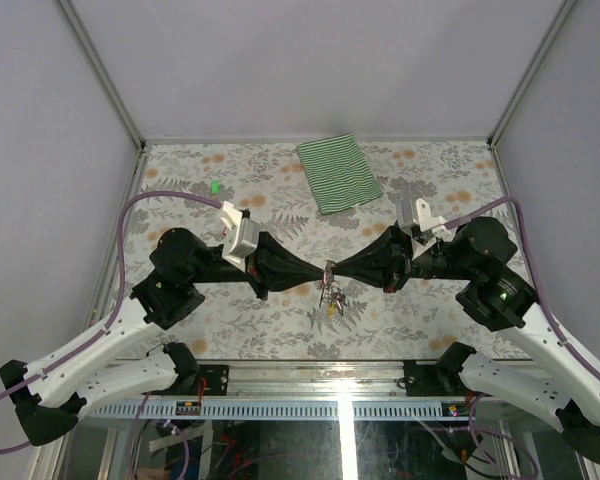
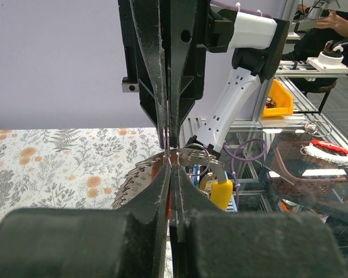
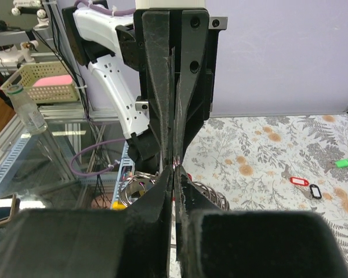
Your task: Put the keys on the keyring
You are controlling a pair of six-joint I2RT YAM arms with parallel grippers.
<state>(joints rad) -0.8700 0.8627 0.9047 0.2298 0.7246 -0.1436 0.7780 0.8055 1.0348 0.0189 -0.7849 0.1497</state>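
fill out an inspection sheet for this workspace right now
surface: floral table, flat
job's things: keyring pinched between both claws, keys hanging below it; green tag, red tag, black tag loose on the table
clutter: green-striped cloth, folded, far side
claws: left claw and right claw shut, tip to tip
cables: purple cables along both arms
surroundings: grey walls; yellow bin off the table
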